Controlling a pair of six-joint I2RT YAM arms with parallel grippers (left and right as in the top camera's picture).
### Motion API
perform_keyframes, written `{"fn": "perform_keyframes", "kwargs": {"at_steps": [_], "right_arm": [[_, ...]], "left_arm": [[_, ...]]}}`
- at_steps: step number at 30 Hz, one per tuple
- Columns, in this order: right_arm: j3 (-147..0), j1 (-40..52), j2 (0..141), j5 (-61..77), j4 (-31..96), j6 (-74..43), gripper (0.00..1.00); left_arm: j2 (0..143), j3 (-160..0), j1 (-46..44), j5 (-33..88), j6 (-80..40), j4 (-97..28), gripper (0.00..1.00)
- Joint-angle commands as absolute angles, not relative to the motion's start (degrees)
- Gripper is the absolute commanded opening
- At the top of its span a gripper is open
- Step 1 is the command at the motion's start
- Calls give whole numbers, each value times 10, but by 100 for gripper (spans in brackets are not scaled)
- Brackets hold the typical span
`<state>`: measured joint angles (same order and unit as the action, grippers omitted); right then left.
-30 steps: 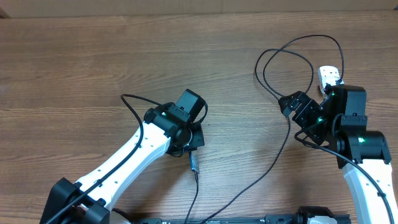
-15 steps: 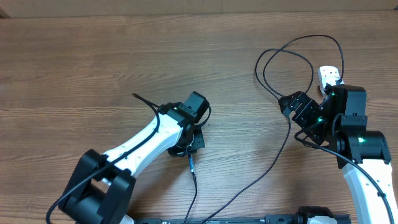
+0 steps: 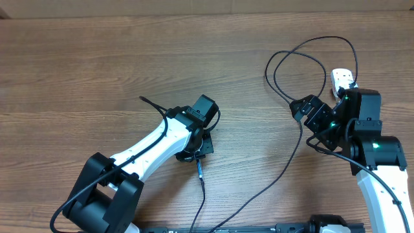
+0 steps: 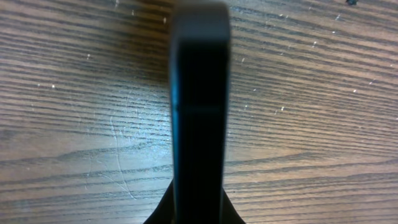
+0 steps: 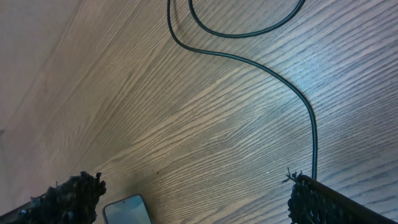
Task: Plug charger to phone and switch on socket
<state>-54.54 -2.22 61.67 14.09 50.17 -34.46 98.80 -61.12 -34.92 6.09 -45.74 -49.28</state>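
Note:
The charger [image 3: 283, 169] is a thin black cable that loops at the back right and runs along the table's front. Its connector end [image 3: 200, 169] sticks out from my left gripper [image 3: 198, 157], which is shut on it. In the left wrist view the held connector end forms one dark bar over the wood. My right gripper [image 5: 199, 205] stands wide open well above the phone [image 5: 127, 211], whose bluish screen shows at the bottom edge. From overhead the right gripper [image 3: 310, 123] and its arm hide the phone. Only one end of the white socket [image 3: 343, 79] shows behind the right arm.
The charger [image 5: 249, 59] curves across the wood ahead of the right gripper. The table's far edge [image 3: 207, 14] runs along the top of the overhead view. Bare wood lies between the two arms.
The left arm has swung its elbow inward and rolled its wrist, and the connector end turned with it. The right arm has not moved.

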Motion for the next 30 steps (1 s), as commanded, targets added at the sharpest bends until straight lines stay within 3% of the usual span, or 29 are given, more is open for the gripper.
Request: {"fn": "perform_keyframes", "kwargs": {"at_steps": [1, 30], "right_arm": [[-557, -23, 611, 133, 500, -338, 100], [-557, -23, 611, 133, 500, -338, 100]], "left_arm": [[1000, -611, -353, 46, -441, -492, 4], [1000, -611, -326, -35, -341, -427, 4]]}}
